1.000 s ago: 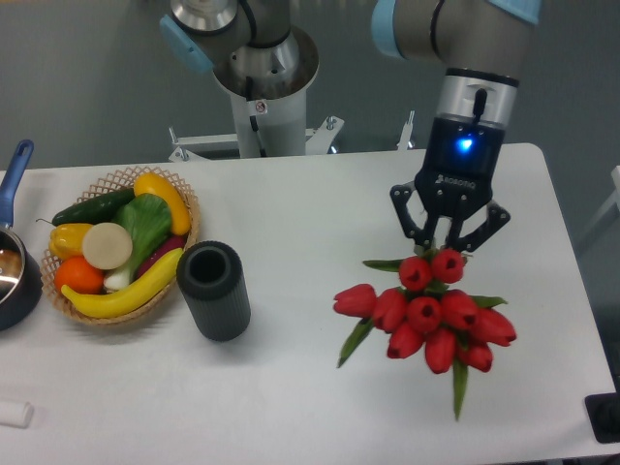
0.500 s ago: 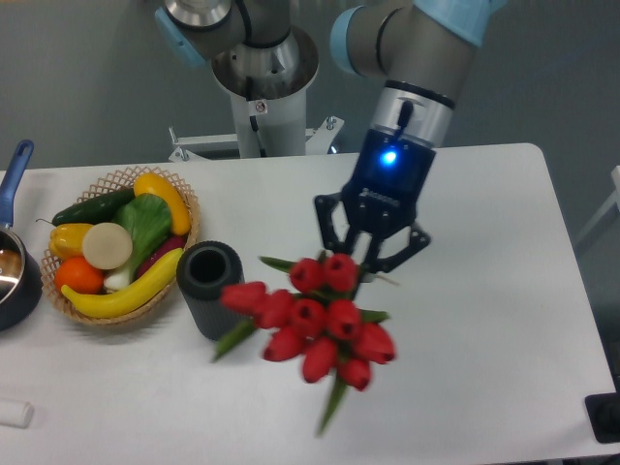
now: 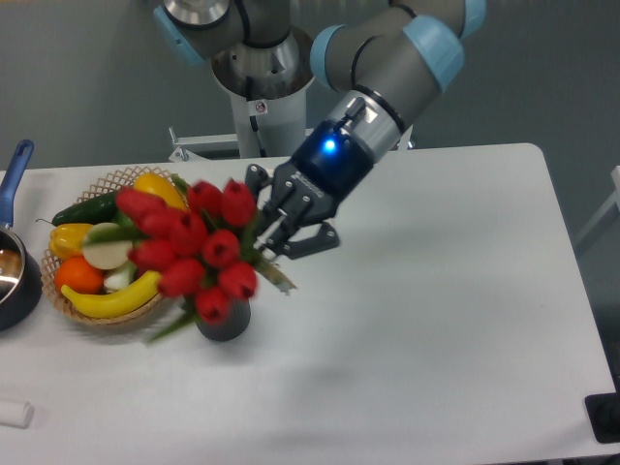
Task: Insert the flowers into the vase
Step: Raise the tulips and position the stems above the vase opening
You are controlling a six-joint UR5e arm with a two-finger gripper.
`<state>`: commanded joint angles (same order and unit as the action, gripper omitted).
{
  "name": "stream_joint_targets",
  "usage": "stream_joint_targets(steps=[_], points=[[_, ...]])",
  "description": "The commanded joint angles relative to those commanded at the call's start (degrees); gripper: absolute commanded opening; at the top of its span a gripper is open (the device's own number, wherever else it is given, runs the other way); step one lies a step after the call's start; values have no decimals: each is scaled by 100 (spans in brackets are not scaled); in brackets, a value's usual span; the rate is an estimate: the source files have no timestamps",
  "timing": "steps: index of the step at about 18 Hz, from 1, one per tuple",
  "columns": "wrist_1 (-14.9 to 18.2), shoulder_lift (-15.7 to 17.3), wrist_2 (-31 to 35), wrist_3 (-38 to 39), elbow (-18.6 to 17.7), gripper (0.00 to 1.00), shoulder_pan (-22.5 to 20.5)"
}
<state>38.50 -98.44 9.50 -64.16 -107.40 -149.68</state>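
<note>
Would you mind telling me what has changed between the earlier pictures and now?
The gripper, shut on the flowers throughout, has swung from the table's right side across to the left and tilted over. The bunch now hangs in front of the vase, hiding most of it, and overlaps the wicker basket. Nothing was let go. The vase, basket and blue-handled pot have stayed where they were.

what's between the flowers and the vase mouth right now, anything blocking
Nothing visible blocks it. The gripper holds the flowers tilted over the vase, whose mouth is hidden behind the blooms. The basket of fruit sits just beside the vase, under the bunch's left side, not over the mouth.
</note>
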Motion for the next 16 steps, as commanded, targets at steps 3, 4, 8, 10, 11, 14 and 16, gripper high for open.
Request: stream_joint_targets(steps=[3,4,8,10,11,14,16], points=[[0,193,-193,9,-219,24,18],[0,255,-255,0,-307,24,26],[9,291,-273,9,-474,24,201],[9,273,-264,9,-519,24,255],[9,256,-273,9,-519,24,264],[9,238,-273,9,-607,24,272],[9,194,-264,0,-624,26,281]])
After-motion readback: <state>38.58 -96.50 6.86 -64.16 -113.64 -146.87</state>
